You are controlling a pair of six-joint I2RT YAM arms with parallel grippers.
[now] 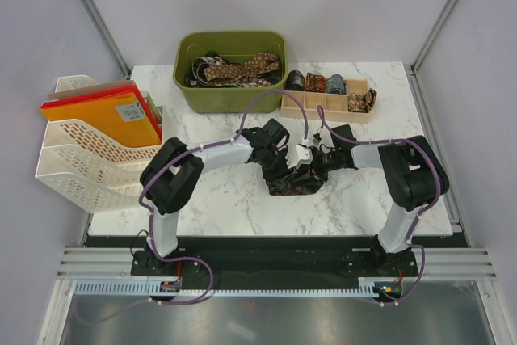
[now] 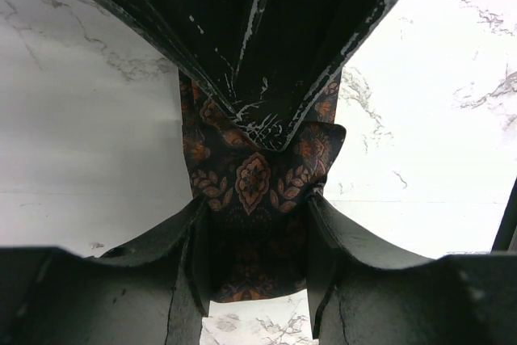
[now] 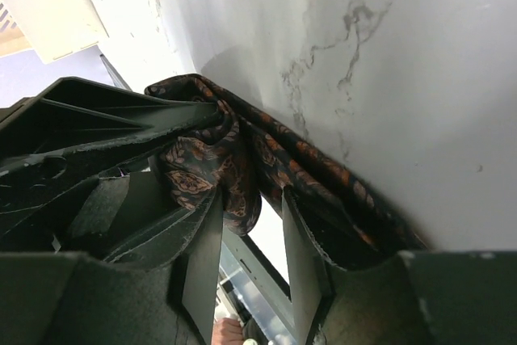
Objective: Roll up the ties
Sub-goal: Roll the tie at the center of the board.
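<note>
A dark brown tie with an orange floral print [image 1: 291,182] lies bunched at the table's middle, and both grippers meet over it. My left gripper [image 1: 291,155] is shut on the tie. In the left wrist view the tie [image 2: 252,175] fills the gap between my left gripper's [image 2: 254,199] fingers. My right gripper [image 1: 317,164] touches the same bunch. In the right wrist view its jaws [image 3: 250,199] stand apart with empty space between them. A fold of the tie [image 3: 202,175] hangs at the tips and passes behind the right finger [image 3: 303,232].
A green bin [image 1: 234,101] holding several loose ties [image 1: 242,68] stands at the back. A wooden organizer [image 1: 323,112] with rolled ties [image 1: 315,82] sits to its right. A white file rack [image 1: 89,167] with orange folders [image 1: 113,115] is at the left.
</note>
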